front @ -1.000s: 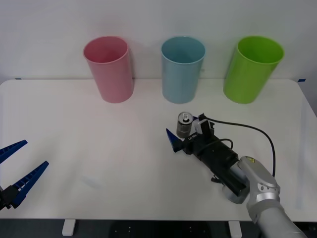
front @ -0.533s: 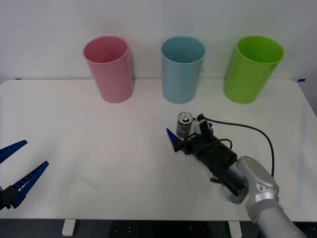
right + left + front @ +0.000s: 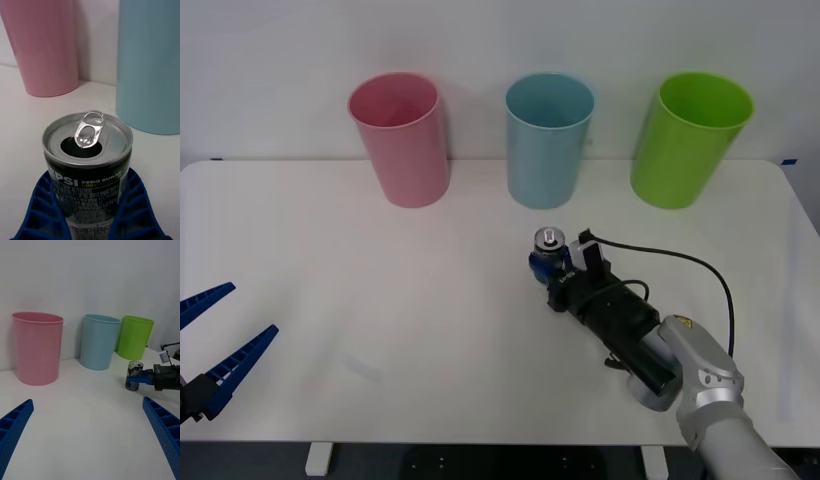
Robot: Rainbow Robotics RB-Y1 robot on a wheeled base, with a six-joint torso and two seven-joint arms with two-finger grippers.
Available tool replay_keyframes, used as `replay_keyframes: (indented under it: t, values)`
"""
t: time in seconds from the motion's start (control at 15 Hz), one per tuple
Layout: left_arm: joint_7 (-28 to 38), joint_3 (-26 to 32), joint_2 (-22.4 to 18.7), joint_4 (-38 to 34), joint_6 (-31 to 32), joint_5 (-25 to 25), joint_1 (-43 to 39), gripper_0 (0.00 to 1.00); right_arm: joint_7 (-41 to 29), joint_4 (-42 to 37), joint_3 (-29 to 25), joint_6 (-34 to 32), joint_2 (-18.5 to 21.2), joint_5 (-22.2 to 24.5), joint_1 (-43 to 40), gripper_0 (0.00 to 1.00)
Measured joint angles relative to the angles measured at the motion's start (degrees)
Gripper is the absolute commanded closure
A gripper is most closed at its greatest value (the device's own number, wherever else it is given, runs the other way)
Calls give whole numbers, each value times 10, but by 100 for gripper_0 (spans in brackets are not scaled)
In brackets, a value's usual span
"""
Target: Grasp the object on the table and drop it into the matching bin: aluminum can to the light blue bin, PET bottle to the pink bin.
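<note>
the right gripper (image 3: 548,266) is pinching the aluminum can (image 3: 549,250), blue fingers (image 3: 41,210) pressed to both its sides, with the can upright on the table (image 3: 380,300) just in front of the light blue bin (image 3: 549,140). the grasp step looks about done; next comes a lift clear of the rim, then a release over that bin, not the pink bin (image 3: 399,138). the left gripper (image 3: 215,345) waits spread at the near left edge.
</note>
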State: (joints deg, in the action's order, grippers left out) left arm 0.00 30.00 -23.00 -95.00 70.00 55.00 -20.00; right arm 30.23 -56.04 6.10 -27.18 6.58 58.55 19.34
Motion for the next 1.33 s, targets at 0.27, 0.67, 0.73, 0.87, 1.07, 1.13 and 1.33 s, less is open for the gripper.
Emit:
replay_keyframes:
  t: [0.27,0.67,0.73,0.87,1.07,1.13,1.33]
  values:
    - [0,0,0,0,0,0,0,0,-5,0,-18,-33,5,0,-1,100]
    - [0,0,0,0,0,0,0,0,-65,-110,-25,-54,47,12,-68,100]
    - [0,0,0,0,0,0,0,0,-87,-142,-22,-54,57,13,-87,100]
    - [0,0,0,0,0,0,0,0,-130,-205,-17,-51,76,14,-118,100]
    - [0,0,0,0,0,0,0,0,-197,-277,-12,-51,98,16,-142,100]
    - [0,0,0,0,0,0,0,0,-218,-297,-12,-51,105,19,-147,100]
    - [0,0,0,0,0,0,0,0,-280,-346,-12,-51,127,23,-149,100]
